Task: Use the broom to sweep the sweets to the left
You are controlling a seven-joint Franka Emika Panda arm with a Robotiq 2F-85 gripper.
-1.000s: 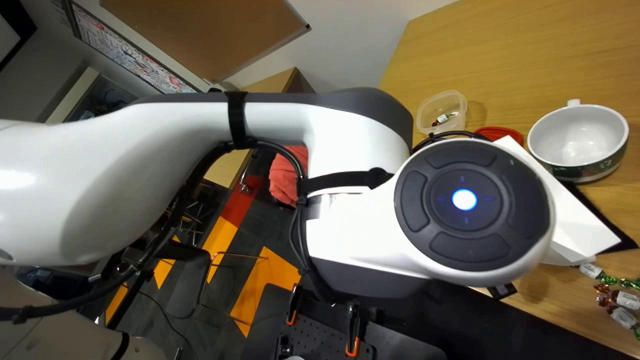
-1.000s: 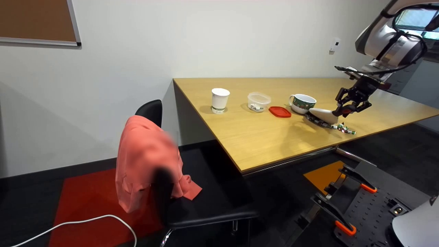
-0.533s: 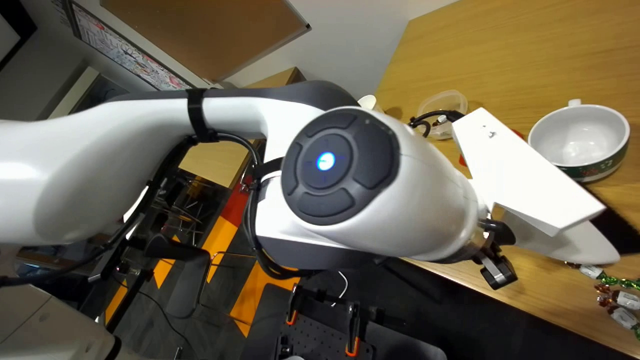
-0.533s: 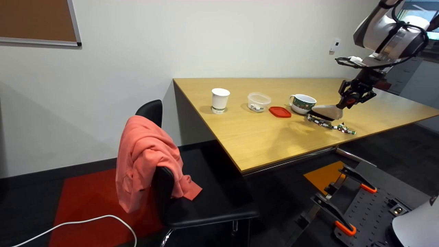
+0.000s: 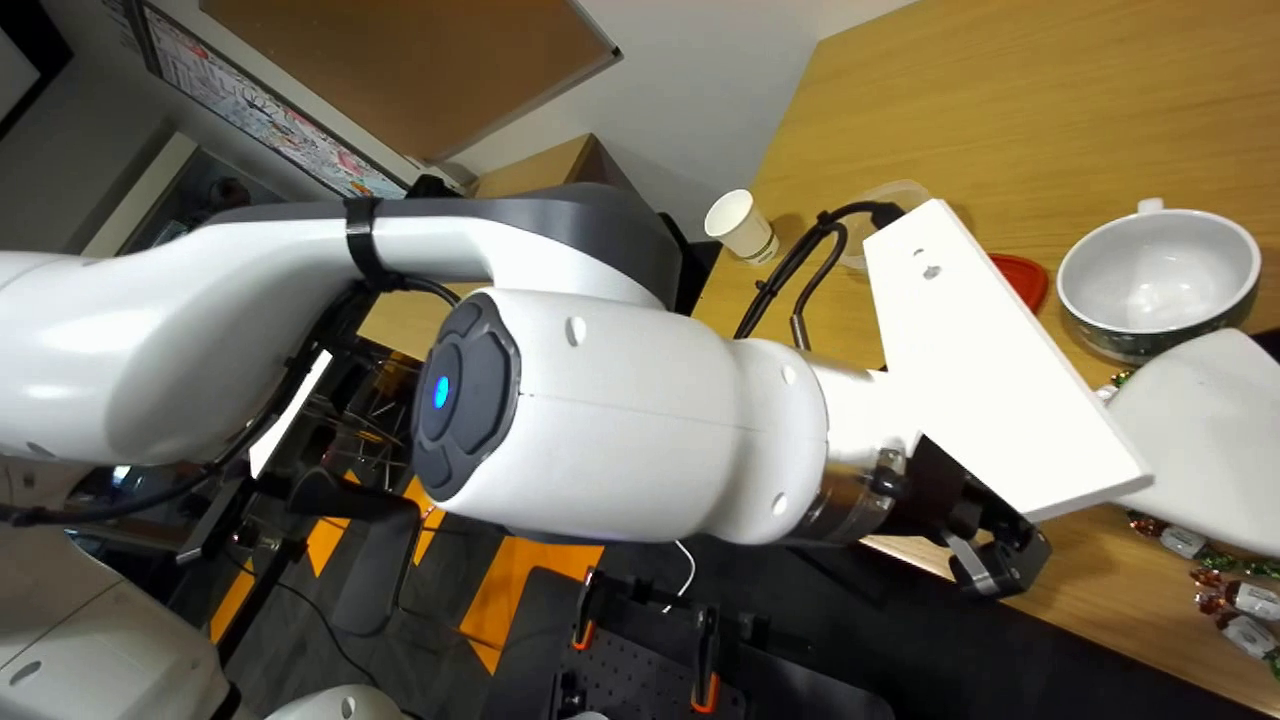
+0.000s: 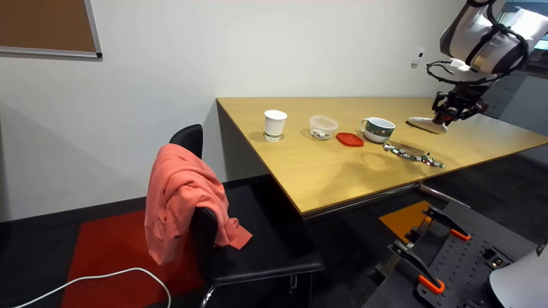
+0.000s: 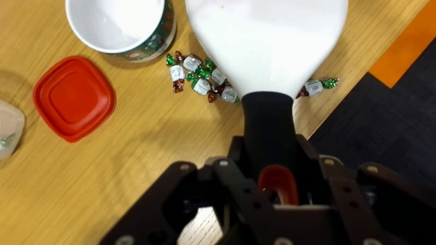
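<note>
Claw (image 7: pixel 270 148): squeezed on the black handle (image 7: pixel 269 126) of the broom (image 7: pixel 269 44) | broom: head sticks out ahead of claw | sweets (image 7: pixel 202 87): on table (image 7: pixel 102 163), ahead, lower than claw | wrist view, cup (image 7: pixel 151 46): ahead, left of claw

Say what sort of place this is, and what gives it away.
Probably an office meeting room or shared workroom: an exterior view shows a large wood-topped table, a framed brown board on the wall, and a black chair with a coral garment draped over its back.

Office-like setting, brown pinboard (image 6: pixel 46 27) on pale wall (image 6: pixel 265 55), black chair (image 6: pixel 267 259), wood-topped table (image 6: pixel 299 167), coloured floor squares (image 6: pixel 105 246)
</note>
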